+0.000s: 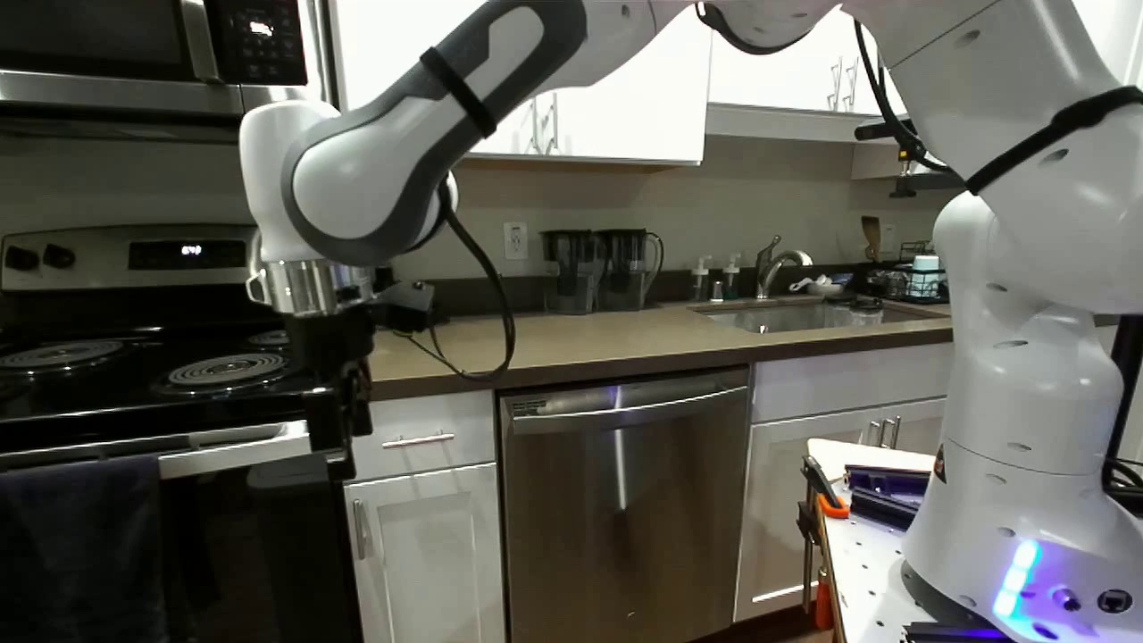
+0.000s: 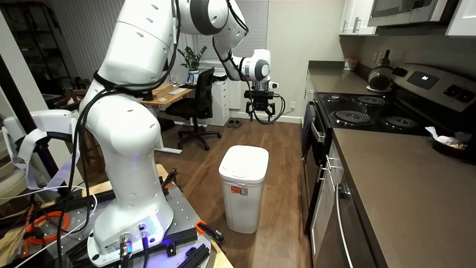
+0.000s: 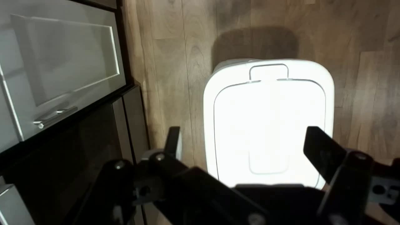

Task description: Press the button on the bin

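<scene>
Nearest to the wrist camera is the gripper [image 3: 242, 137], its two fingers [image 3: 323, 153] wide apart. Going left to right, this view shows a cabinet door [image 3: 72, 53] with metal handle [image 3: 58, 117], then the white bin [image 3: 268, 123] below, its lid [image 3: 268, 103] closed. On the lid are two outlined panels [image 3: 268, 72]; which one is the button, I cannot tell. In an exterior view, the bin stands upright on the floor [image 2: 286, 223] between the robot's table [image 2: 186, 212] and the stove [image 2: 379, 111].

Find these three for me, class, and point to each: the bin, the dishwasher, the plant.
Bin [image 2: 243, 204], in an exterior view: on its side wall.
Dishwasher [image 1: 625, 509], in an exterior view: on its door.
Plant [image 2: 191, 59], in an exterior view: on its leaves.
</scene>
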Controlling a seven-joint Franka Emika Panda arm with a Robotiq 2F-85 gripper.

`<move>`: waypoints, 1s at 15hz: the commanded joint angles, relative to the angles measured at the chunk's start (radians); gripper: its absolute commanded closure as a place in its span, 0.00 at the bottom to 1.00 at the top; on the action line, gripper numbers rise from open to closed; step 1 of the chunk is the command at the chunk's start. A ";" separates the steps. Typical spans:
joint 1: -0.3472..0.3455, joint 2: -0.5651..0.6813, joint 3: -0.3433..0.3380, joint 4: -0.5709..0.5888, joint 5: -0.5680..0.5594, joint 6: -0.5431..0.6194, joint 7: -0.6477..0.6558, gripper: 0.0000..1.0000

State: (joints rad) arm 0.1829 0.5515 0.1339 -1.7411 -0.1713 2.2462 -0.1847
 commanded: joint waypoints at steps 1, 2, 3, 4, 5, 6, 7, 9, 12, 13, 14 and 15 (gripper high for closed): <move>0.014 0.108 0.002 0.083 -0.012 0.037 -0.015 0.00; 0.016 0.134 0.002 0.098 -0.011 0.044 -0.018 0.00; 0.020 0.157 0.001 0.112 -0.012 0.054 -0.016 0.00; 0.020 0.183 0.001 0.129 -0.011 0.060 -0.021 0.00; 0.021 0.209 0.001 0.146 -0.010 0.068 -0.024 0.00; 0.023 0.237 -0.001 0.168 -0.012 0.071 -0.024 0.00; 0.018 0.267 0.003 0.192 -0.005 0.072 -0.034 0.00; 0.018 0.327 0.003 0.246 -0.004 0.073 -0.042 0.00; 0.018 0.432 0.005 0.352 -0.002 0.049 -0.067 0.00; 0.018 0.465 0.006 0.386 -0.002 0.044 -0.078 0.00; 0.018 0.500 0.007 0.424 -0.002 0.036 -0.090 0.00; 0.017 0.535 0.009 0.462 0.000 0.026 -0.105 0.00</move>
State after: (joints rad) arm 0.2018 0.9763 0.1342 -1.4188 -0.1713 2.3100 -0.2336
